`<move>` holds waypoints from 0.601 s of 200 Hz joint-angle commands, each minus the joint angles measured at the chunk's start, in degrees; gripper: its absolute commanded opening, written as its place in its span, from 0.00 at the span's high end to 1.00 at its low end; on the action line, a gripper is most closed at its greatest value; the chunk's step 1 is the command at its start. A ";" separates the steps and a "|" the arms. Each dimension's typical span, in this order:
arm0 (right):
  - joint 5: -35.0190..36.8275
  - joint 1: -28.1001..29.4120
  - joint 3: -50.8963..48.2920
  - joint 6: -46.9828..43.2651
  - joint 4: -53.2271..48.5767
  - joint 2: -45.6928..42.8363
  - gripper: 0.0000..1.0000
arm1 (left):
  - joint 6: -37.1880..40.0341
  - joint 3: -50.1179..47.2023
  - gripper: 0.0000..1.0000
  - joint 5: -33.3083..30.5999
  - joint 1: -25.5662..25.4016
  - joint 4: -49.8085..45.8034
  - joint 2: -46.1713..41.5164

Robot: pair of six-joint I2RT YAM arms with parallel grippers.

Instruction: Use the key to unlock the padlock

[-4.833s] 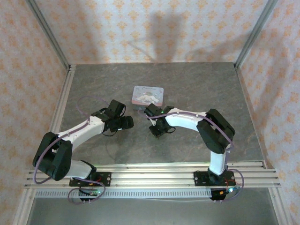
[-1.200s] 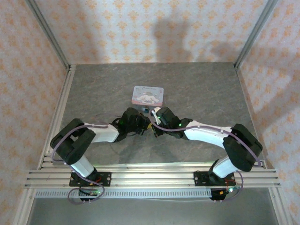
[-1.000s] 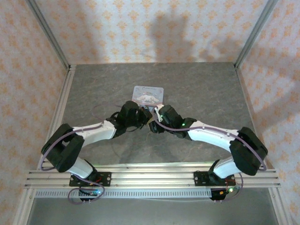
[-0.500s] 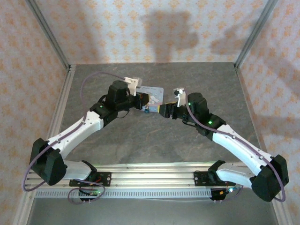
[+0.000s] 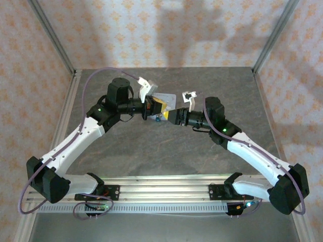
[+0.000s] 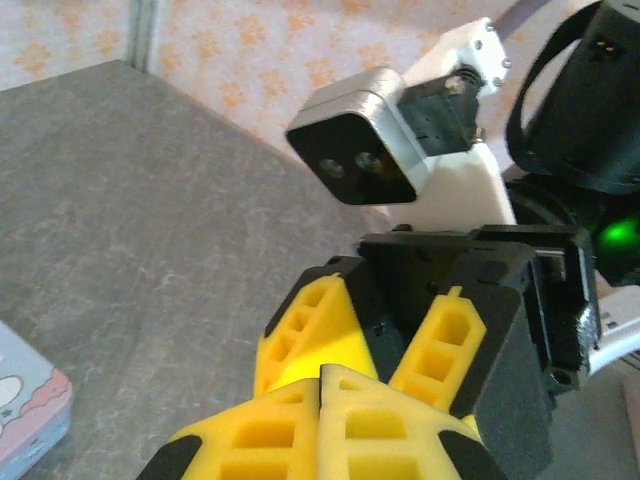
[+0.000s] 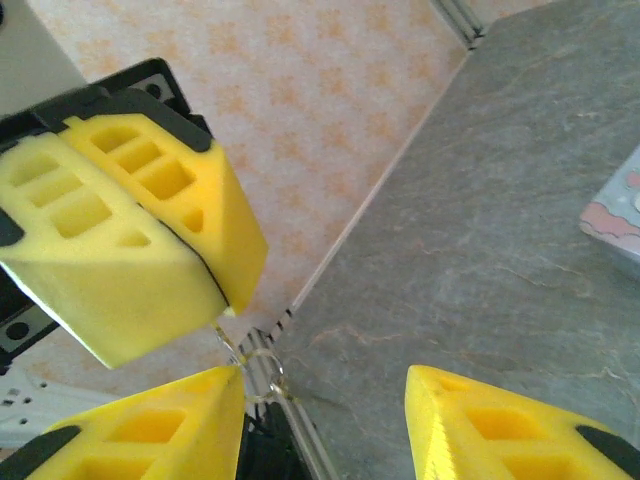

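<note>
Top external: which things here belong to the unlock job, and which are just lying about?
Job:
- padlock, small and blue, low between the two grippers
- key, probably: a thin metal loop at the tips of the shut left gripper
- right gripper, open, facing it

Lying about:
- cartoon tin box on the table

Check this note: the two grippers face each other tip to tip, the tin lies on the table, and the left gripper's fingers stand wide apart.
Wrong on the fingers: the left gripper is shut, its yellow fingers pressed together, as the left wrist view shows. The rest stands: it faces the right gripper tip to tip, and the tin lies on the table.
</note>
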 commanded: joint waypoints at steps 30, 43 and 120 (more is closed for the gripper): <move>-3.78 1.97 2.30 0.80 6.98 0.52 0.57 | -3.28 3.30 1.00 7.65 0.49 -1.38 0.05; -4.12 2.39 2.62 0.57 6.92 0.81 0.61 | -3.30 3.86 1.00 7.79 0.50 -2.04 0.33; -0.96 2.79 2.35 -1.03 3.45 -1.05 0.69 | -2.50 4.80 1.00 7.56 1.43 -6.11 0.63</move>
